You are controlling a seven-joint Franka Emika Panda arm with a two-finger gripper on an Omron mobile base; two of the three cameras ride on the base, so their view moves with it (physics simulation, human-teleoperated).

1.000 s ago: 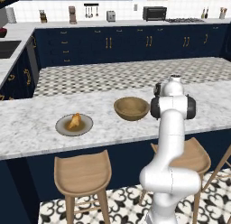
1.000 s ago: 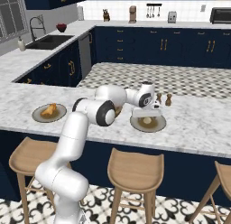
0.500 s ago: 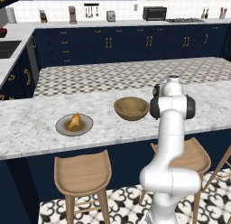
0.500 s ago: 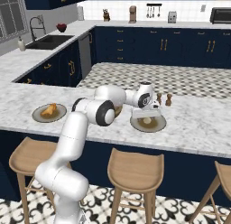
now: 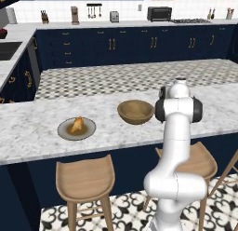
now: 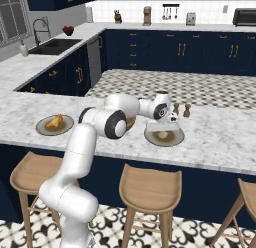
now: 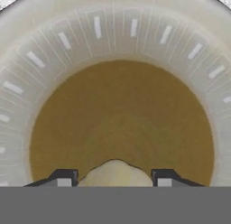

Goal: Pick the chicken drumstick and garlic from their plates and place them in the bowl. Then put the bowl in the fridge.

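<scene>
The small pale off-white garlic bulb [image 7: 115, 173] sits on a round grey-rimmed plate with a brownish centre [image 6: 176, 138], framed between the two dark fingertips [image 7: 64, 177] of the white arm's tool [image 6: 163, 127], which hangs low over the plate. The fingertips stand on either side of the bulb, close but with slivers of plate showing between; whether they already grip it cannot be told.

To the robot's left, the deep light-brown wooden bowl [image 5: 135, 111] lies empty, and beyond it the golden-orange chicken drumstick [image 5: 77, 125] rests on its own matching plate [image 5: 65, 131]. By this evidence the task is barely begun: neither food has reached the bowl, and the trip to the fridge lies ahead.

Everything stands on a white marbled surface [image 5: 28, 132] with wooden stools [image 5: 85, 177] tucked below. Two small shakers [image 6: 181, 110] stand behind the garlic plate. Navy cabinets with brass handles [image 5: 111, 44] line the kitchen, over a patterned tile floor.
</scene>
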